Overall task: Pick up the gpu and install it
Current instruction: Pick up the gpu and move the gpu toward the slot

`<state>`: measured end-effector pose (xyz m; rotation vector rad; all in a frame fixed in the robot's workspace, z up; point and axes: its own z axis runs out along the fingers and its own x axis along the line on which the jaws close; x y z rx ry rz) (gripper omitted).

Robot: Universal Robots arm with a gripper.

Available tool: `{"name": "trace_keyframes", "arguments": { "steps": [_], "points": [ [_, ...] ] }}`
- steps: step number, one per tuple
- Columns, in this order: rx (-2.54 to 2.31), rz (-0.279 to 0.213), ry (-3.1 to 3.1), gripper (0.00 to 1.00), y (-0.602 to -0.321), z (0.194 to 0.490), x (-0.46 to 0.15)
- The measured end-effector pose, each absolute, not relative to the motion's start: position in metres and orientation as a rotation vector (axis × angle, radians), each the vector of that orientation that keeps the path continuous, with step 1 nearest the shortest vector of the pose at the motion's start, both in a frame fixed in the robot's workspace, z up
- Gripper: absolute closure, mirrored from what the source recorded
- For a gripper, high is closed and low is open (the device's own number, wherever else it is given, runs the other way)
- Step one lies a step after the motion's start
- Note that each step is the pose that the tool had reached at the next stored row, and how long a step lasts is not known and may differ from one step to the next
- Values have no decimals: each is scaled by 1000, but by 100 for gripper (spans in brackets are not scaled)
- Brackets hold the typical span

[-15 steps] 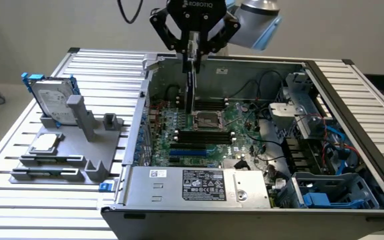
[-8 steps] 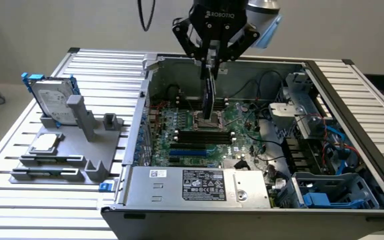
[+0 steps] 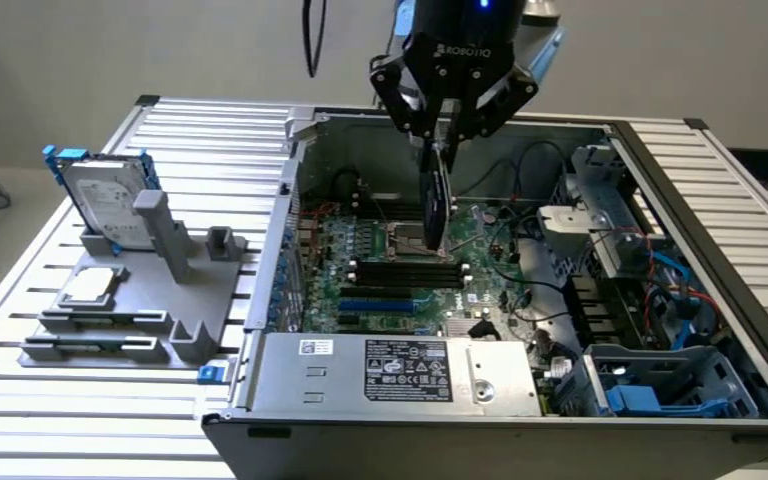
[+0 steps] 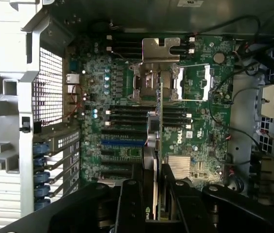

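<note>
While the black pincer point(image 3: 446, 135) grips it, the thin flat gpu point(image 3: 435, 200) hangs upright over the green motherboard point(image 4: 200, 141).

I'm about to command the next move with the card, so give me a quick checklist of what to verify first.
1. gpu clamped in the gripper: ok.
2. Card upright, edge down: ok.
3. Card over the motherboard: ok.
4. Card seated in a slot: not ok, it hangs above the board.
5. Card edge lined up with its slot: cannot tell.
</note>
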<state>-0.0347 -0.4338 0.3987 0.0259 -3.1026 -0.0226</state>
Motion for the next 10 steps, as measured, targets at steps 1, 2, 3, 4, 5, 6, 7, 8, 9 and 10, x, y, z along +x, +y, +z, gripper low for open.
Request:
{"name": "trace_keyframes", "arguments": {
  "steps": [1, 2, 3, 4, 5, 6, 7, 8, 9, 10],
  "points": [
    [22, -23, -3103, 73, -434, 397, -35],
    [19, -23, -3103, 73, -434, 395, -34],
    [16, -23, -3103, 73, -434, 393, -34],
    [12, -23, -3103, 73, -434, 391, -34],
    [10, -23, -3103, 73, -434, 390, -34],
    [10, -23, -3101, 73, -434, 390, -34],
    [10, -23, -3101, 73, -434, 390, -34],
    [9, -23, -3101, 73, -434, 390, -34],
    [9, -23, -3101, 73, -434, 390, -34],
    [9, -23, -3101, 73, -434, 390, -34]
  ]
}}
